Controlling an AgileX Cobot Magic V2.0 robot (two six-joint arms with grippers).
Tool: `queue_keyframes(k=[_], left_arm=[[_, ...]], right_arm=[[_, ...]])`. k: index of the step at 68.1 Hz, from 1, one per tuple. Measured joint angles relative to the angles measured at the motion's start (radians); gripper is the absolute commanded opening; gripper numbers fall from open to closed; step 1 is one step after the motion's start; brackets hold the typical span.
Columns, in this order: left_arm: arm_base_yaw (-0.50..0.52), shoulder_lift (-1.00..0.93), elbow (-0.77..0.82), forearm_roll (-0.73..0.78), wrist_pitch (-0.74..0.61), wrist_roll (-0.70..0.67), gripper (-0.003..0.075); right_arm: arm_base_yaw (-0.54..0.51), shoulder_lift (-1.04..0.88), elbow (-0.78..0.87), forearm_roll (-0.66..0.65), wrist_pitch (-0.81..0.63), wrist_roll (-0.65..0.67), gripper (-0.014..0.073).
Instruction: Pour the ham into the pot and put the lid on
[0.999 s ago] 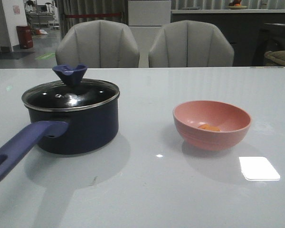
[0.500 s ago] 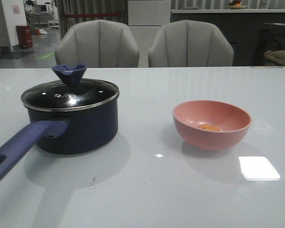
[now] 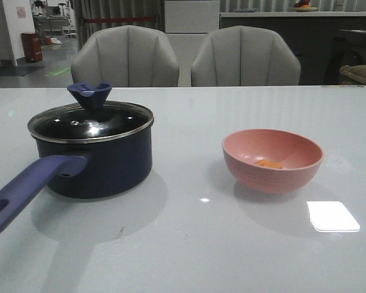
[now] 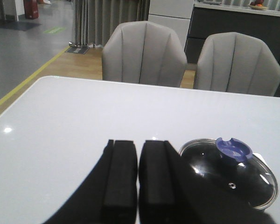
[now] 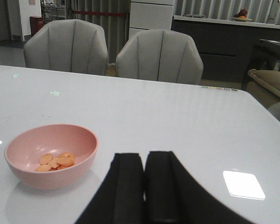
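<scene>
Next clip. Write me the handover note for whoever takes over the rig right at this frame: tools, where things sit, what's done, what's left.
Left tool: shut, empty, held back from the pot.
Right tool: shut, empty, short of the pink bowl.
Lid sits on the pot, on the table's left side, handle toward the robot.
Ham, several orange slices, lies in the pink bowl to the right.
Done: nothing.
Left: lift the lid off, tip the ham into the pot, put the lid back.
</scene>
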Motion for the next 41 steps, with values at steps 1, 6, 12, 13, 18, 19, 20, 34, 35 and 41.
queue_keyframes(k=[1,6,12,13,18,19,20,34,35,41], left_arm=[[0.0,0.003,0.0,-0.002,0.0,0.0,0.0133],[0.0,0.02,0.0,-0.008,0.0,0.0,0.0134],[0.0,0.039,0.0,-0.008,0.0,0.0,0.0148],[0.0,0.044,0.0,-0.008,0.0,0.0,0.0156],[0.0,0.065,0.0,-0.006,0.0,0.0,0.0234],[0.0,0.069,0.0,-0.001,0.0,0.0,0.027],[0.0,0.073,0.0,0.002,0.0,0.0,0.0295],[0.0,0.123,0.0,0.049,0.01,0.0,0.0606],[0.0,0.123,0.0,0.051,0.01,0.0,0.0608],[0.0,0.128,0.0,0.059,0.01,0.0,0.0605]], right_arm=[[0.0,0.0,0.0,0.0,0.0,0.0,0.0149],[0.0,0.0,0.0,0.0,0.0,0.0,0.0149],[0.0,0.0,0.0,0.0,0.0,0.0,0.0149],[0.0,0.0,0.0,0.0,0.0,0.0,0.0149],[0.0,0.0,0.0,0.0,0.0,0.0,0.0149],[0.0,0.0,0.0,0.0,0.0,0.0,0.0149],[0.0,0.0,0.0,0.0,0.0,0.0,0.0149],[0.0,0.0,0.0,0.0,0.0,0.0,0.0149],[0.0,0.0,0.0,0.0,0.0,0.0,0.0149],[0.0,0.0,0.0,0.0,0.0,0.0,0.0149]])
